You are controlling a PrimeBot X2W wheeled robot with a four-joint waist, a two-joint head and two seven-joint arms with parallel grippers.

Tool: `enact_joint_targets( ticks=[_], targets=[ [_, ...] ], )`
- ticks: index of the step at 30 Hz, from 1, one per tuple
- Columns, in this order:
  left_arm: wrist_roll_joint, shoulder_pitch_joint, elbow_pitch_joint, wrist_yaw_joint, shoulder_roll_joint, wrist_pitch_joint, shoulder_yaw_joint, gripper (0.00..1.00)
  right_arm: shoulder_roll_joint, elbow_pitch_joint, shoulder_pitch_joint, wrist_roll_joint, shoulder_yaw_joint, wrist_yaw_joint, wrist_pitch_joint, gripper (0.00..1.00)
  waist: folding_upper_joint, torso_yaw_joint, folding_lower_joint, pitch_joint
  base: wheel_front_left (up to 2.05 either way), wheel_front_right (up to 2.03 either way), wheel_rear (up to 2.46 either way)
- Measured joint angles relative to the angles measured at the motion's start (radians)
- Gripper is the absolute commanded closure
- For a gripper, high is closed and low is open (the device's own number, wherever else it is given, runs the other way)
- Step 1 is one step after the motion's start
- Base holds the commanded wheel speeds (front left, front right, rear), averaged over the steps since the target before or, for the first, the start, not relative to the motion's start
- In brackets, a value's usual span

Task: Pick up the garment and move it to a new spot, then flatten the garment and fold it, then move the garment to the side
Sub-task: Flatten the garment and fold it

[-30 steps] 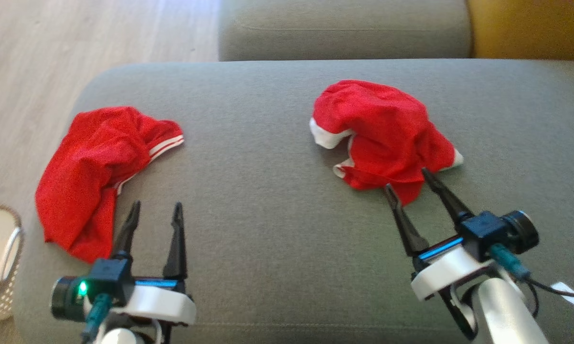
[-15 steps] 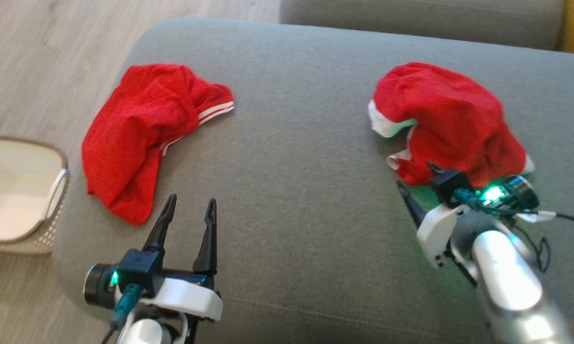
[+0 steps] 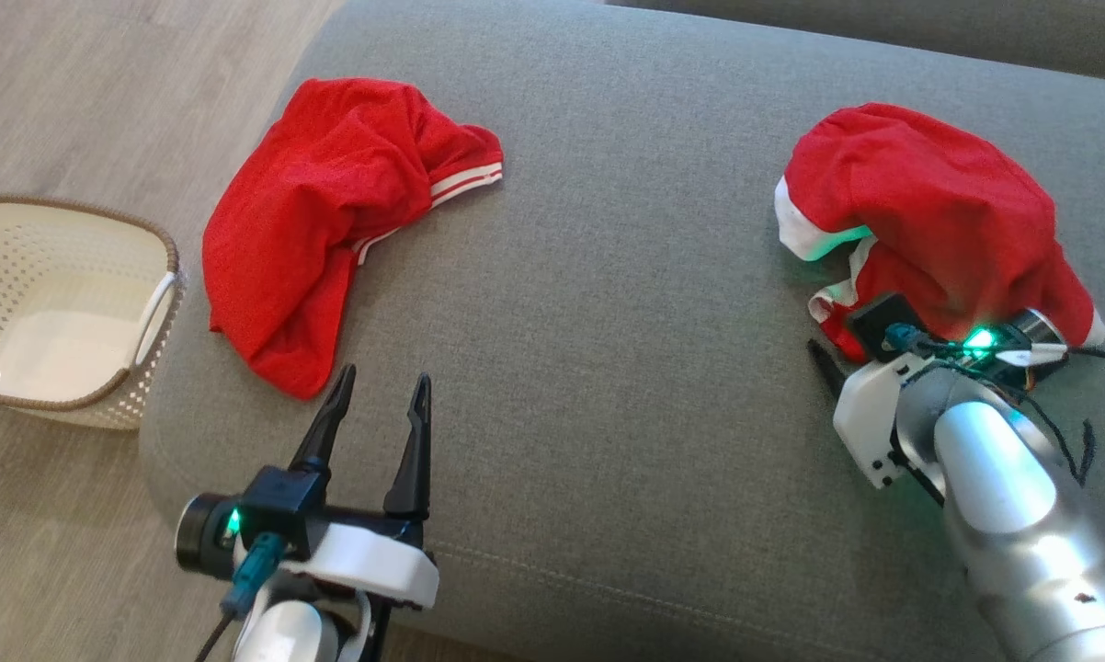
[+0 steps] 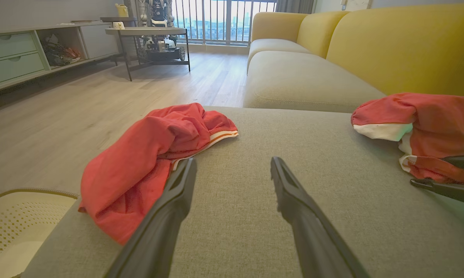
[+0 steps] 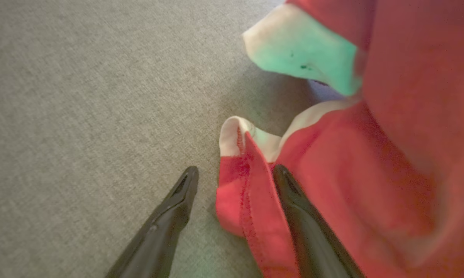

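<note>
Right garment (image 3: 929, 211) bunched on right of sofa cushion (image 3: 626, 276), long axis roughly left-right, just far of right gripper (image 5: 236, 170). Jaws apart, straddling near hem corner, not clamped. Right arm nearer. Left gripper (image 3: 378, 391) open, empty, near left garment (image 3: 323, 211). Right wrist view shows hem between fingers; head view has wrist blocking that.
</note>
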Motion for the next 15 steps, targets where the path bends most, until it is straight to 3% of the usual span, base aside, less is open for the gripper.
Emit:
enact_joint_targets(
  ticks=[1, 7, 15],
  targets=[
    [0.000, -0.004, 0.001, 0.000, 0.000, 0.000, 0.000, 0.00, 0.000, 0.012, -0.008, 0.000, -0.003, 0.000, -0.001, 1.00, 0.0000, 0.001, 0.0000, 0.002, 0.00, 0.00, 0.00],
    [0.000, -0.010, 0.018, 0.000, -0.004, 0.000, 0.002, 0.00, 0.017, 0.017, -0.040, 0.000, -0.038, 0.000, -0.100, 1.00, 0.0000, -0.009, 0.0000, -0.011, 0.00, 0.00, 0.00],
    [0.007, 0.000, 0.023, -0.002, -0.004, 0.000, 0.036, 0.00, 0.053, -0.161, -0.126, 0.002, -0.151, 0.000, -0.171, 1.00, 0.0000, -0.053, 0.0000, -0.084, 0.00, 0.00, 0.00]
  ],
)
